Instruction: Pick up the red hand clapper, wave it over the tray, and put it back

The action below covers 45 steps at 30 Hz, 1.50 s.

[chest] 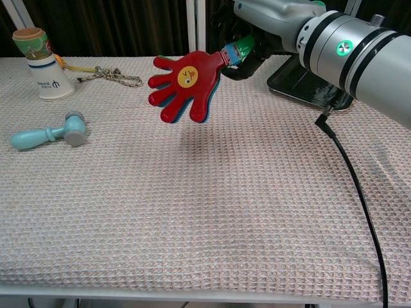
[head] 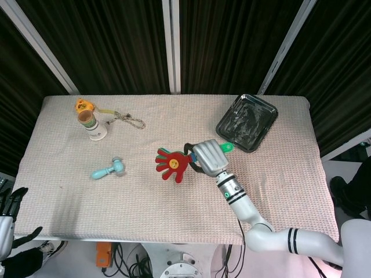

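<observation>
Looking down from the head view, the right hand grips the green handle of the red hand clapper, whose palm sticks out to the left over bare cloth, near the table's middle. The handle's green tip pokes out on the far side of the hand, toward the black tray, which sits at the back right corner, apart from the clapper. A blue toy mallet, a paper cup and a small chain lie well off to the left. The left hand shows only at the lower left edge, off the table, fingers apart and holding nothing.

From the chest view, the clapper hangs clear above the table cloth, red palm with its yellow smiley tilted downward, held by the right hand at the handle. The tray lies behind the forearm, partly hidden.

By my reading, the pick-up is done and the waving is under way. Next, the arm needs to keep waving the clapper above the table, keeping height so nothing drags on the cloth.
</observation>
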Each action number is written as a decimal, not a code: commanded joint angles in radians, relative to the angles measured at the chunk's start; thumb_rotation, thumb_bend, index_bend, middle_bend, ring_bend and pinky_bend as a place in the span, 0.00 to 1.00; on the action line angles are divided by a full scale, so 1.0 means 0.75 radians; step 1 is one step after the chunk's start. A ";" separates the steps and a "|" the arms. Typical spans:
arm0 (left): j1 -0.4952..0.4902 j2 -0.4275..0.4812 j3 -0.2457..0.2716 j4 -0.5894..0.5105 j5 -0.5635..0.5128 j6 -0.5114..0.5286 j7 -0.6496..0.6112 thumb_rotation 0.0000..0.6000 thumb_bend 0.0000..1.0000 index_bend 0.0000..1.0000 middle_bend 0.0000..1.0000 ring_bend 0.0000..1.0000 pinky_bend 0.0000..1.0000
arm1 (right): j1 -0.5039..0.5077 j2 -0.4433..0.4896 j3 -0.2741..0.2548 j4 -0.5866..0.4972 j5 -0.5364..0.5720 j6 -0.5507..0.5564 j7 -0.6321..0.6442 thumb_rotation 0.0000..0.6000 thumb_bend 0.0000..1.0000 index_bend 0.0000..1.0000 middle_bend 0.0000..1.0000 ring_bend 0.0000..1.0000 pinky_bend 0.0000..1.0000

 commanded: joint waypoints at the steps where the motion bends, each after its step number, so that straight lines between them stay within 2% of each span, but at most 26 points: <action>1: -0.001 -0.001 0.001 0.002 -0.002 -0.004 -0.003 1.00 0.07 0.10 0.11 0.00 0.10 | 0.048 0.060 0.000 -0.112 0.205 0.023 0.002 1.00 0.53 1.00 0.72 0.74 0.96; 4: -0.001 -0.003 0.001 0.006 -0.006 -0.006 -0.009 1.00 0.07 0.10 0.11 0.00 0.10 | 0.036 0.061 0.056 -0.131 0.210 0.035 0.155 1.00 0.53 1.00 0.72 0.74 0.96; 6: 0.000 -0.006 -0.002 0.010 -0.007 -0.002 -0.014 1.00 0.07 0.10 0.11 0.00 0.10 | 0.003 0.035 0.104 -0.138 0.153 0.061 0.369 1.00 0.53 1.00 0.72 0.74 0.96; 7: 0.000 -0.008 -0.003 0.011 -0.006 0.000 -0.016 1.00 0.07 0.10 0.11 0.00 0.10 | -0.018 0.021 0.130 -0.146 0.129 0.061 0.508 1.00 0.53 1.00 0.72 0.74 0.96; 11: -0.002 -0.010 -0.003 0.016 -0.002 0.002 -0.018 1.00 0.07 0.10 0.11 0.00 0.10 | -0.146 0.022 0.300 -0.223 0.154 -0.095 1.316 1.00 0.52 1.00 0.71 0.74 0.96; 14: -0.002 -0.010 -0.003 0.017 0.002 0.005 -0.021 1.00 0.07 0.10 0.11 0.00 0.10 | -0.225 0.085 0.413 -0.235 0.261 -0.283 1.735 1.00 0.53 1.00 0.70 0.74 0.96; 18: -0.004 -0.009 -0.003 0.017 0.003 0.003 -0.020 1.00 0.07 0.10 0.11 0.00 0.10 | -0.294 0.144 0.496 -0.184 0.297 -0.487 2.046 1.00 0.53 1.00 0.70 0.74 0.96; 21: -0.007 -0.011 -0.003 0.016 0.004 0.000 -0.020 1.00 0.07 0.10 0.11 0.00 0.10 | -0.336 0.156 0.551 -0.122 0.242 -0.641 2.244 1.00 0.52 1.00 0.70 0.74 0.96; 25: -0.010 -0.011 -0.004 0.014 0.005 -0.002 -0.018 1.00 0.07 0.10 0.11 0.00 0.10 | -0.364 0.136 0.620 -0.054 0.131 -0.772 2.418 1.00 0.52 0.99 0.70 0.74 0.96; 27: -0.011 -0.009 -0.005 0.013 0.005 -0.003 -0.018 1.00 0.07 0.10 0.11 0.00 0.10 | -0.372 0.120 0.630 -0.031 0.071 -0.793 2.455 1.00 0.52 0.99 0.70 0.74 0.96; 30: -0.012 -0.009 -0.005 0.011 0.003 -0.005 -0.020 1.00 0.07 0.10 0.11 0.00 0.10 | -0.368 0.099 0.613 0.002 -0.069 -0.771 2.439 1.00 0.52 0.99 0.69 0.74 0.96; 34: -0.014 -0.009 -0.005 0.011 0.000 -0.010 -0.025 1.00 0.07 0.10 0.11 0.00 0.10 | -0.327 0.090 0.498 0.056 -0.294 -0.641 2.239 1.00 0.52 0.99 0.69 0.74 0.96; 36: -0.015 -0.008 -0.005 0.011 -0.002 -0.011 -0.030 1.00 0.07 0.10 0.11 0.00 0.10 | -0.291 0.079 0.413 0.124 -0.420 -0.520 1.992 1.00 0.52 0.99 0.70 0.74 0.96; 37: -0.015 -0.008 -0.005 0.011 -0.002 -0.011 -0.031 1.00 0.07 0.10 0.11 0.00 0.10 | -0.272 0.061 0.366 0.176 -0.475 -0.438 1.792 1.00 0.52 0.99 0.70 0.74 0.96; 39: -0.015 -0.008 -0.004 0.012 -0.001 -0.011 -0.032 1.00 0.07 0.10 0.11 0.00 0.10 | -0.241 0.021 0.321 0.242 -0.511 -0.329 1.474 1.00 0.52 0.99 0.70 0.74 0.96; 41: -0.016 -0.009 -0.003 0.012 -0.002 -0.013 -0.033 1.00 0.07 0.10 0.11 0.00 0.10 | -0.220 -0.013 0.270 0.288 -0.504 -0.251 1.130 1.00 0.52 0.99 0.70 0.74 0.97; 45: -0.018 -0.011 -0.002 0.013 -0.002 -0.017 -0.031 1.00 0.07 0.10 0.11 0.00 0.10 | -0.186 -0.016 0.205 0.296 -0.402 -0.221 0.595 1.00 0.52 0.99 0.70 0.74 0.97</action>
